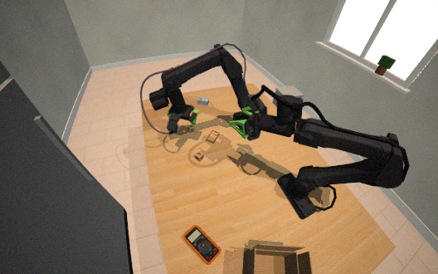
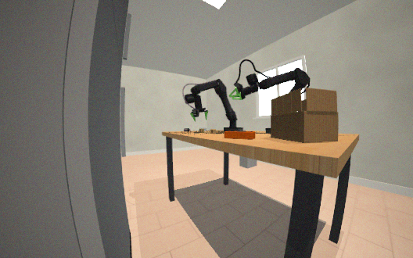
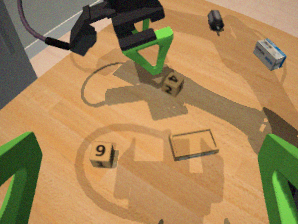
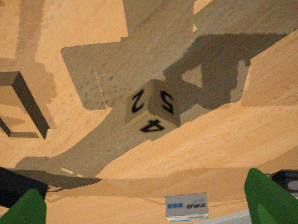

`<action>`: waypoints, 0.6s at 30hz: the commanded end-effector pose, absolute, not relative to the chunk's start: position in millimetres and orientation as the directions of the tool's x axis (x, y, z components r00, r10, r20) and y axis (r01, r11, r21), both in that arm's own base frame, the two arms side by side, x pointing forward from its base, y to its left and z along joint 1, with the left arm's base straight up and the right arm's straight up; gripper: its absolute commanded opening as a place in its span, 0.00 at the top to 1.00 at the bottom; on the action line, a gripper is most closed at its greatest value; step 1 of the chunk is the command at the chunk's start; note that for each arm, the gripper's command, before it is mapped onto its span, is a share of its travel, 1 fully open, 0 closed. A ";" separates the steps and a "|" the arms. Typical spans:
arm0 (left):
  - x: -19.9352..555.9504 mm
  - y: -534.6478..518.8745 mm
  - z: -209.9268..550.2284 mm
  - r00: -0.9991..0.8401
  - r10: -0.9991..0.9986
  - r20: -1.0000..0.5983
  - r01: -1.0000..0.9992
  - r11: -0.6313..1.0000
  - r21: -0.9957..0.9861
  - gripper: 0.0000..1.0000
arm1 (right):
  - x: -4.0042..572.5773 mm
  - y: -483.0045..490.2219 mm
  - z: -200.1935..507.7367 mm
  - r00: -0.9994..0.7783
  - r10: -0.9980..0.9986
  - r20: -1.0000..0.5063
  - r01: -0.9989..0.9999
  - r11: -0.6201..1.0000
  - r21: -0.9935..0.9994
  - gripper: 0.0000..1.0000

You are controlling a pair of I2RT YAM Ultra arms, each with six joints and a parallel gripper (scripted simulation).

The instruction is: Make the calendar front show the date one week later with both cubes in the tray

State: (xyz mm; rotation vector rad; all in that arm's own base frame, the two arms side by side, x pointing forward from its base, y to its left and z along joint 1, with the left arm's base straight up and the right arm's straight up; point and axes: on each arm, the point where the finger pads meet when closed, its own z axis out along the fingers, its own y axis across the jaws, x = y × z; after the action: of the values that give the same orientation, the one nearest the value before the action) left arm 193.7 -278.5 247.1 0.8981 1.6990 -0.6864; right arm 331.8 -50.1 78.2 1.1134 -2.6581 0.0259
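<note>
The small tray (image 1: pixel 209 136) (image 3: pixel 196 154) (image 4: pixel 32 105) lies empty on the table. One wooden cube (image 1: pixel 199 156) (image 3: pixel 102 154) lies outside it, showing a digit that reads as 9 in the left wrist view. The other cube (image 1: pixel 190 129) (image 3: pixel 172 84) (image 4: pixel 152 107) lies beyond the tray, showing 2, 5 and 4 in the right wrist view. My right gripper (image 1: pixel 183 121) (image 2: pixel 200 119) (image 4: pixel 142 190) is open and empty, above and near this second cube. My left gripper (image 1: pixel 238 118) (image 3: pixel 149 145) is open and empty, high above the tray area.
A small blue-white box (image 1: pixel 202 100) (image 3: pixel 269 54) (image 4: pixel 186 206) and a small dark object (image 3: pixel 215 20) lie at the table's far side. An orange multimeter (image 1: pixel 201 245) (image 2: pixel 239 134) and an open cardboard box (image 2: pixel 321 127) stand at the other end, away from the cubes.
</note>
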 end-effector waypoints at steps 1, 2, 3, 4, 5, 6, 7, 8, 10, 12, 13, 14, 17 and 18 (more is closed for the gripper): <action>195.6 -275.2 274.0 -0.137 0.180 -0.974 0.827 0.562 -0.012 0.00 | 338.7 -46.9 84.7 -0.655 -0.719 0.231 -0.726 0.684 0.068 0.00; 195.6 -275.2 274.0 -0.137 0.180 -0.974 0.827 0.562 -0.012 0.00 | 338.7 -46.9 84.7 -0.655 -0.719 0.231 -0.726 0.684 0.068 0.00; 195.6 -275.2 274.0 -0.137 0.180 -0.974 0.827 0.562 -0.012 0.00 | 338.7 -46.9 84.7 -0.655 -0.719 0.231 -0.726 0.684 0.068 0.00; 195.6 -275.2 274.0 -0.137 0.180 -0.974 0.827 0.562 -0.012 0.00 | 338.7 -46.9 84.7 -0.655 -0.719 0.231 -0.726 0.684 0.068 0.00; 195.6 -275.2 274.0 -0.137 0.180 -0.974 0.827 0.562 -0.012 0.00 | 338.7 -46.9 84.7 -0.655 -0.719 0.231 -0.726 0.684 0.068 0.00; 194.4 -277.1 265.4 -0.147 0.197 -0.969 0.830 0.557 -0.013 0.00 | 337.1 -48.9 83.5 -0.660 -0.715 0.232 -0.722 0.689 0.069 0.00; 194.4 -277.1 265.4 -0.147 0.197 -0.969 0.830 0.557 -0.013 0.00 | 337.1 -48.9 83.5 -0.660 -0.715 0.232 -0.722 0.689 0.069 0.00; 194.4 -277.1 265.4 -0.147 0.197 -0.969 0.830 0.557 -0.013 0.00 | 337.1 -48.9 83.5 -0.660 -0.715 0.232 -0.722 0.689 0.069 0.00; 194.4 -277.1 265.4 -0.147 0.197 -0.969 0.830 0.557 -0.013 0.00 | 337.1 -48.9 83.5 -0.660 -0.715 0.232 -0.722 0.689 0.069 0.00; 194.4 -277.1 265.4 -0.147 0.197 -0.969 0.830 0.557 -0.013 0.00 | 337.1 -48.9 83.5 -0.660 -0.715 0.232 -0.722 0.689 0.069 0.00; 194.4 -277.1 265.4 -0.147 0.197 -0.969 0.830 0.557 -0.013 0.00 | 336.5 -48.5 85.1 -0.670 -0.703 0.236 -0.710 0.701 0.072 0.00; 194.4 -277.1 265.4 -0.147 0.197 -0.969 0.830 0.557 -0.013 0.00 | 335.9 -46.7 84.9 -0.685 -0.691 0.231 -0.695 0.715 0.076 0.00; 194.4 -277.1 265.4 -0.147 0.197 -0.969 0.830 0.557 -0.013 0.00 | 332.5 -47.4 83.4 -0.765 -0.600 0.234 -0.600 0.796 0.082 0.00; 194.4 -277.1 265.4 -0.147 0.197 -0.969 0.830 0.557 -0.013 0.00 | 331.3 -47.8 83.5 -0.799 -0.553 0.235 -0.551 0.830 0.082 0.00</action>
State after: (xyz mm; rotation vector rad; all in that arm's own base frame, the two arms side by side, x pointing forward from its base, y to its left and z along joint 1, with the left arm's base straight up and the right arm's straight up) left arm 193.7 -278.5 247.1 0.8981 1.6990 -0.6864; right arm 329.5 -48.2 78.6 1.0375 -2.6840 0.0173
